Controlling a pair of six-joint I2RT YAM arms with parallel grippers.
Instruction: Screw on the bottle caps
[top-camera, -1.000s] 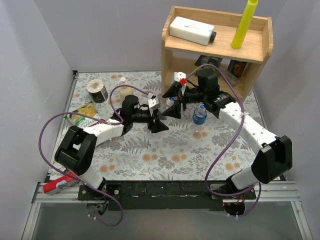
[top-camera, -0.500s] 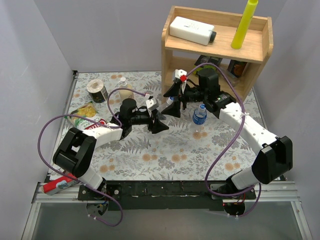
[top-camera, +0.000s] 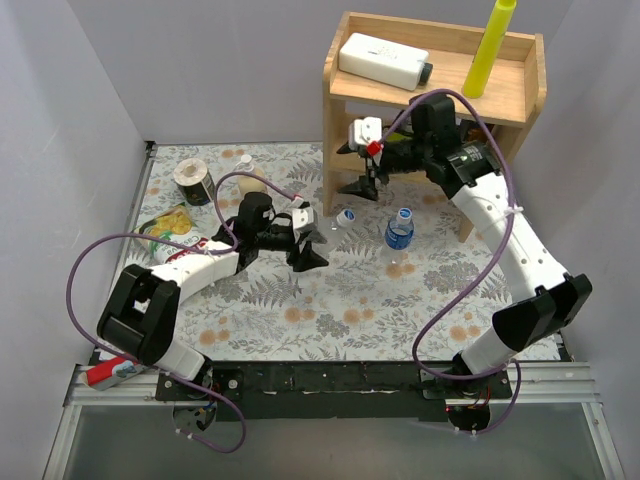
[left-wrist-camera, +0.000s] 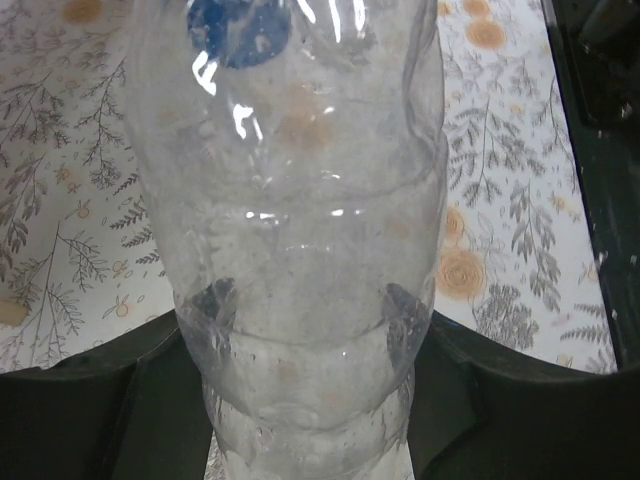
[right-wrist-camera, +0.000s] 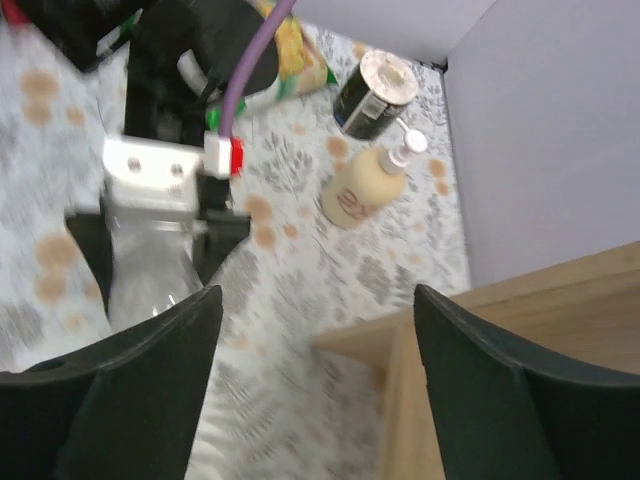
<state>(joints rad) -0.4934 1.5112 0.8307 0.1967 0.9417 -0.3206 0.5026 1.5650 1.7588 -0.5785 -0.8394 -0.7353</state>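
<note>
The left gripper (top-camera: 309, 244) is squeezing the plain bottle (left-wrist-camera: 300, 200) around its fat lower part. One dark finger (left-wrist-camera: 80, 410) presses on each side, and the thin wall looks a little dented there. The bottle is see-through and looks empty, so it should be very light. It is soft, so a hard squeeze would crush it. It is also smooth, so it may spin between the fingers when a cap is turned.

A blue cap (left-wrist-camera: 238, 30) sits at the far end, away from the fingers. I cannot tell how tight it is. It is small, round and hard, and best pinched across its sides.

The right gripper (right-wrist-camera: 315, 300) is spread wide and holds nothing. It hangs up high near the wooden shelf (top-camera: 500, 95). The labelled bottle (top-camera: 399, 232) stands upright on the flowery table (top-camera: 300, 310), apart from both grippers, with a second blue cap (top-camera: 403, 213) on top.
</note>
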